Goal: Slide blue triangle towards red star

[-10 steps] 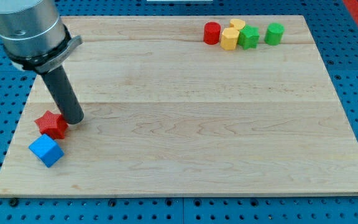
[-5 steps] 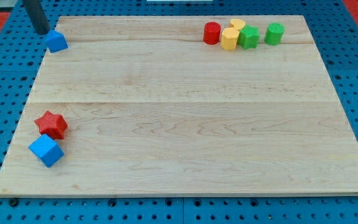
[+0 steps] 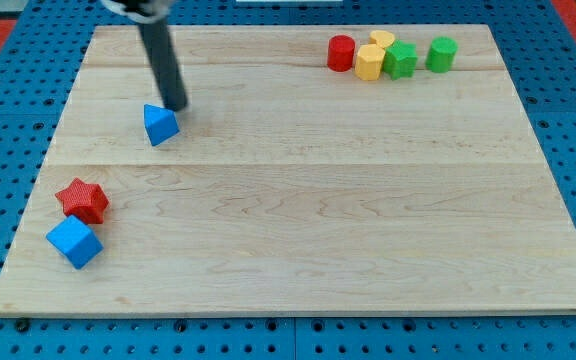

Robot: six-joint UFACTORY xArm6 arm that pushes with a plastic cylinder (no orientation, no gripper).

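The blue triangle lies on the wooden board in the upper left part. My tip stands just above and to the right of it, touching or nearly touching its top edge. The red star sits near the board's left edge, well below and to the left of the triangle. A blue cube rests against the star's lower left side.
A cluster stands at the top right: a red cylinder, two yellow blocks, a green star-like block and a green cylinder. A blue pegboard surrounds the board.
The blue triangle has moved from the top left corner down and to the right. My rod has moved with it and now stands at its upper right.
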